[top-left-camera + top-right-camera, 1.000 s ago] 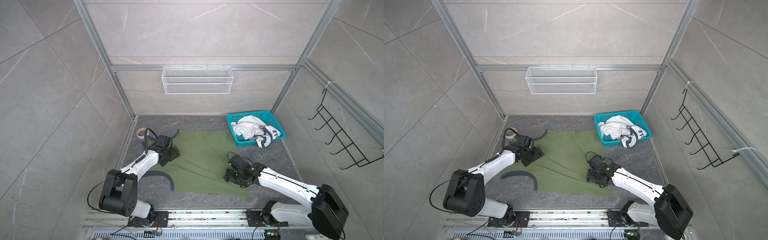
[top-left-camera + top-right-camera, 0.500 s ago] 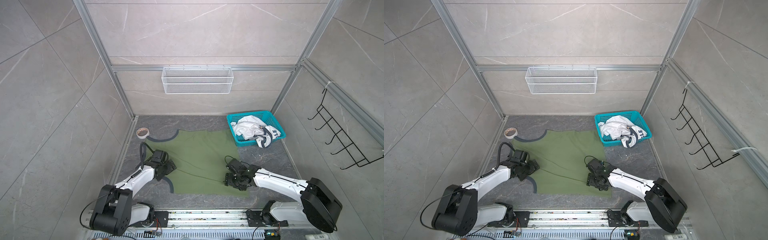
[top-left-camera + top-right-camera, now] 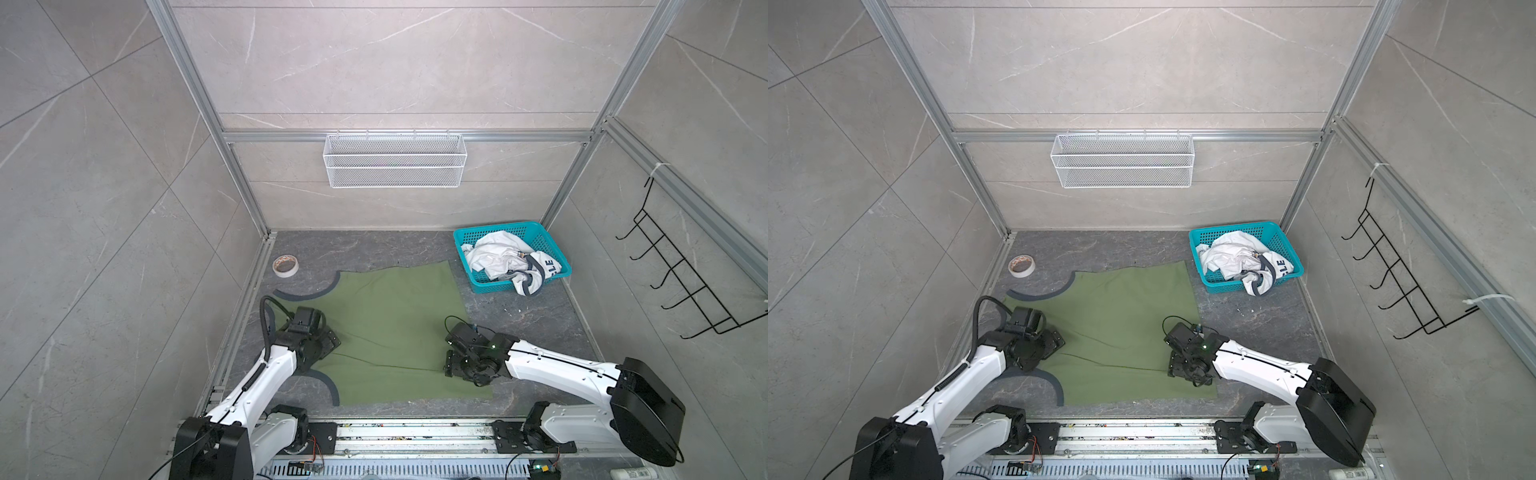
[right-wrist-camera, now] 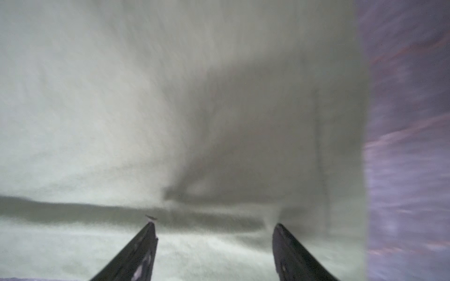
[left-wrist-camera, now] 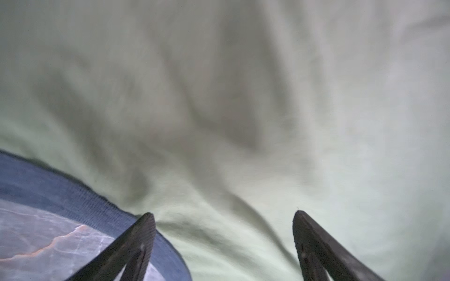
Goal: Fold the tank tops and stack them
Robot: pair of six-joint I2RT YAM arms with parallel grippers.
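Olive green cloth tank top point(image 3: 395, 316) lay spread flat on dark grey marbled table point(image 3: 365, 249). Left tool point(image 5: 222, 214) gaped wide, empty, one tip over dark grey armhole trim point(image 5: 73, 194). Right tool point(image 4: 214, 225) gaped wide, empty, low over cloth near hem edge. Crumpled white tank top point(image 3: 494, 259) sat in teal plastic basket point(image 3: 498, 229), part draped over rim. Risks: pinch could catch single layer, fold falling open; uneven pull from two sides could skew fold; tips could bunch cloth.

olive tank top point(image 3: 1125, 320) flat, basket point(image 3: 1225, 285) near
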